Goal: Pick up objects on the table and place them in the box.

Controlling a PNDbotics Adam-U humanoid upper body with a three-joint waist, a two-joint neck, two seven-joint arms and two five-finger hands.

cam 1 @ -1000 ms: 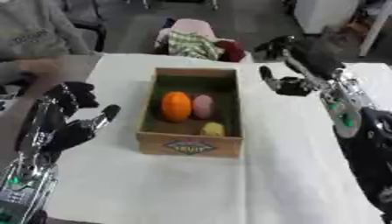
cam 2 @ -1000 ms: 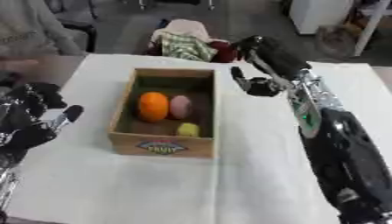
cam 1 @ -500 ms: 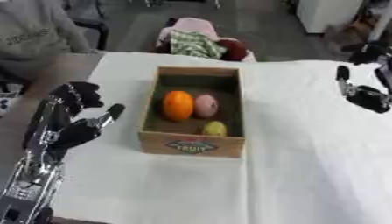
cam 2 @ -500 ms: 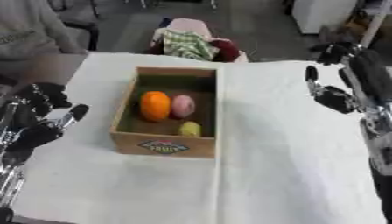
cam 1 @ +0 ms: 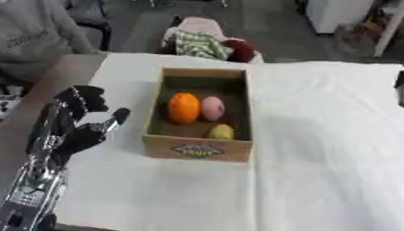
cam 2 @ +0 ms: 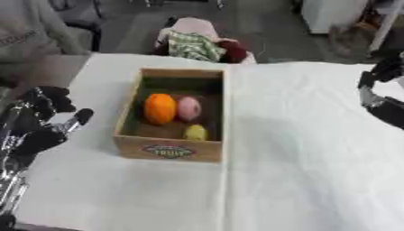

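Left robot hand (cam 1: 75, 128) rests open, empty, beside the box (cam 1: 199, 149); right robot hand (cam 2: 380, 97) at desk (cam 1: 315, 180) edge, fingers unclear. Orange (cam 1: 184, 108), pink (cam 1: 212, 108), yellow (cam 1: 221, 131) items boxed; nothing visibly left out, task looks done.

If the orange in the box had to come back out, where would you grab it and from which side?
Take the orange across its rounded top, coming straight down. The box wall stands close on its left and the pink fruit sits right beside it, so a sideways approach looks blocked. The left hand, open beside the box, is nearer.
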